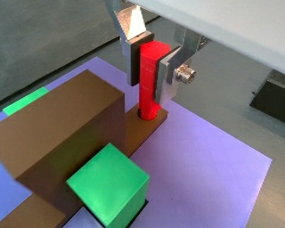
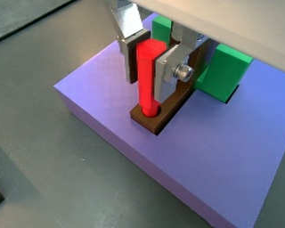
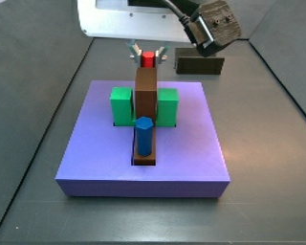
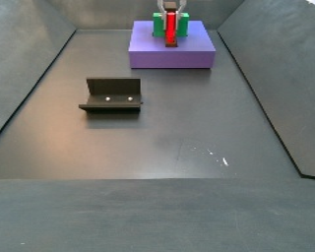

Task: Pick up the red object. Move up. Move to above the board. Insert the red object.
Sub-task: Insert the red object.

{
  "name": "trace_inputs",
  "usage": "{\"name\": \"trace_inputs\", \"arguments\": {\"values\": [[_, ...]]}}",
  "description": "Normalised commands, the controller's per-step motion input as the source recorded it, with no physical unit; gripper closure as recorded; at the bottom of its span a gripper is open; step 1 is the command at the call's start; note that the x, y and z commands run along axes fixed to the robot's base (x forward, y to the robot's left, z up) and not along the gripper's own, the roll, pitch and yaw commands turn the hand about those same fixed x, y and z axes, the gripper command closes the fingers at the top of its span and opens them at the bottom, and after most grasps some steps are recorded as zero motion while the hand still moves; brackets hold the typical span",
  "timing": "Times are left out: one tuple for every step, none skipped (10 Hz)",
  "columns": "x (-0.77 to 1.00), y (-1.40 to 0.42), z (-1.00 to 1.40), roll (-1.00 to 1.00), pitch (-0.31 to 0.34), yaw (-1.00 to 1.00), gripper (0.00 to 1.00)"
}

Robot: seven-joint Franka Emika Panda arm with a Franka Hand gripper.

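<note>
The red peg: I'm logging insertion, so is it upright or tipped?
Upright. In both wrist views the red peg stands straight with its foot on the board, the gripper at its upper part, fingers either side.

**Background: dark enclosure, matte floor**

Floor [image 4: 160,148] is dark grey and matte, with a few small bright light glints [image 4: 208,155] near the middle. Dark grey walls [image 4: 29,69] slope up and outward on both sides, with another at the far end, so it reads as a trough. The fixture [image 4: 111,94] stands on the floor on its own. A dark L-shaped bracket [image 3: 201,64] sits on the floor beyond the purple platform [image 3: 142,163]. Lighting is even and soft, no hard shadows.
</note>
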Motion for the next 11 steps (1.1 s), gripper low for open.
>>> {"name": "trace_inputs", "arguments": {"values": [[0.00,0.16,-0.58,-0.29,0.043,0.00,1.00],[-0.02,0.00,-0.32,-0.04,-0.090,0.00,1.00],[-0.14,-0.37,0.00,0.27,-0.091,0.00,1.00],[0.00,-0.45,0.14,0.39,0.027,0.00,1.00],[0.01,-0.36,0.15,0.30,0.131,0.00,1.00],[0.16,-0.14,-0.16,0.27,0.040,0.00,1.00],[0.30,0.06,-0.57,0.07,0.000,0.00,1.00],[0.24,0.23,-0.68,-0.05,-0.019,-0.10,1.00],[0.08,0.30,-0.61,-0.24,-0.059,-0.12,1.00],[0.00,0.29,-0.52,-0.31,-0.090,-0.12,1.00],[0.03,0.26,-0.52,-0.31,-0.091,-0.07,1.00]]}}
